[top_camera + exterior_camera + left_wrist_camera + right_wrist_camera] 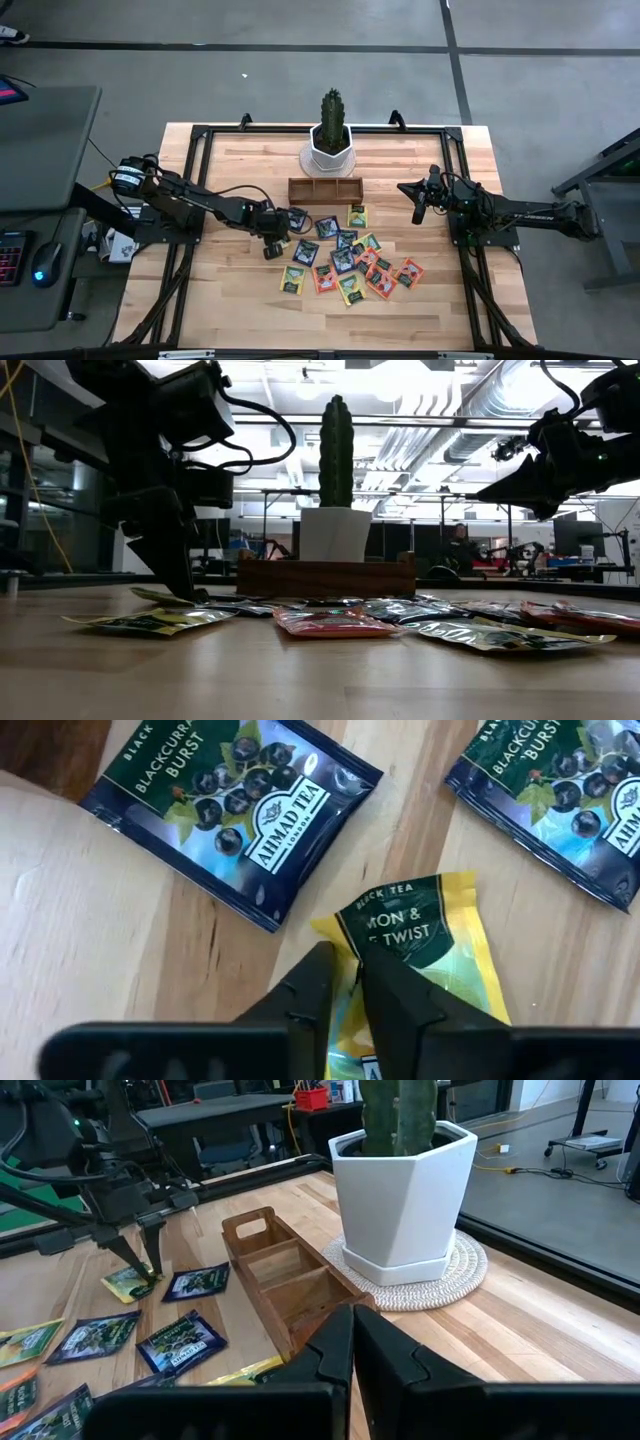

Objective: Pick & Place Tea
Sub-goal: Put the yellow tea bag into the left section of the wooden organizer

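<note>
The left pincer (345, 985) is seen lowered onto a flat yellow-green foil tea sachet with a dark green label (415, 945), at the left edge of the scattered tea on the wooden worktop (230, 290). The sachet lies directly under the pincer tips, its near edge caught between the two dark fingers (305, 995), which are drawn almost together on it; the foil is buckled upward there. The grip is judged to be just taken, with the sachet apparently still resting on the worktop.

The brown wooden three-compartment tray (325, 189) lies just beyond the sachet, farther from the near edge and slightly to the right, with its long axis running left to right in front of the white hexagonal pot holding a green cactus (331, 147). The left arm is the nearer one to both sachet and tray.

The right pincer (353, 1342) is held clenched on nothing, raised above the worktop right of the tray, well apart from the tea.

Two dark blue blackcurrant sachets (235, 815) lie just beside the gripped one, untouched.
</note>
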